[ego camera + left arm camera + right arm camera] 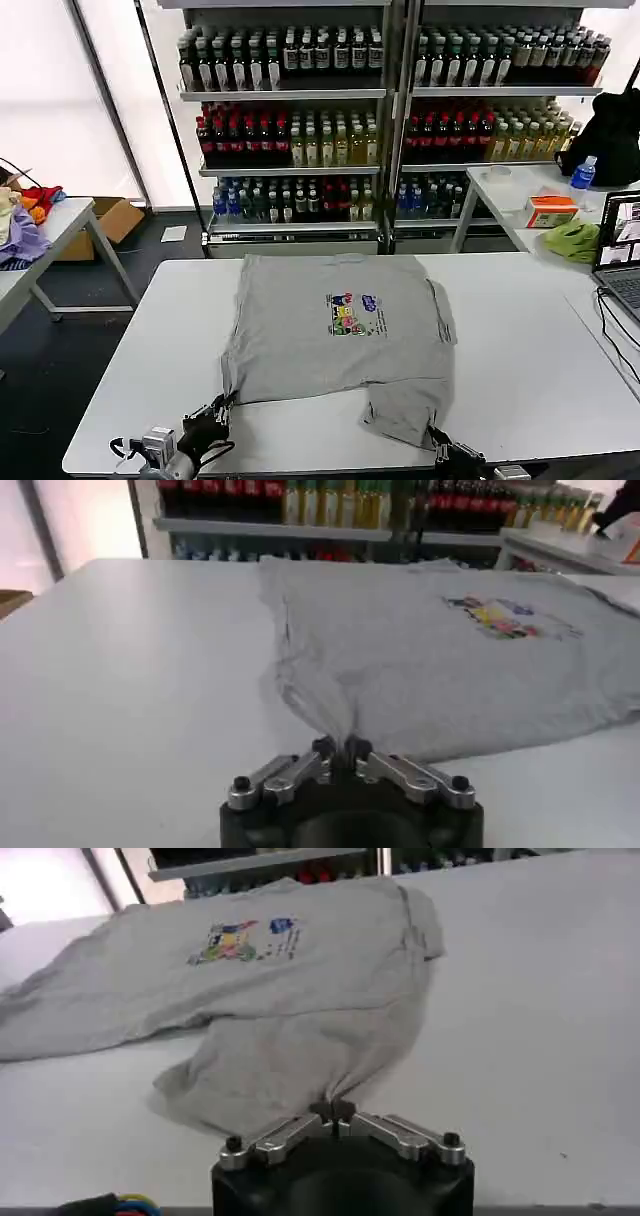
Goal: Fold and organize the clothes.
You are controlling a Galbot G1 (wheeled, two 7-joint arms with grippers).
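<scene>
Two grippers are engaged at the near edge of the white table (520, 360), the left closed on the hem corner of the grey T-shirt (340, 330), the right on a sleeve. The garment lies spread in the middle of the table, print side up, collar toward the right side of the table, with its multicoloured chest print (352, 313) plainly showing. The left gripper (212, 418) pinches the near left corner of the hem; the left wrist view shows its jaws drawn together on a gathered point of cloth (335, 742), with creases running up from the pinch. The right gripper (445, 450) holds the near right portion likewise, jaws clamped on a sleeve that reaches further toward the table edge than the shirt's near side. Judgement: the step in hand appears to be straightening the shirt, smoothing it flat on the table. To do it well, the hem corner and the sleeve should be lifted together and level, just clear of the table so the cloth does not drag and bunch, then drawn straight at matching pace. The uneven right side is the weak point; unless tension is taken across the cloth before release, that slack fabric is likely to lie crooked. Release should come only once the shirt lies flat and square on the table.
</scene>
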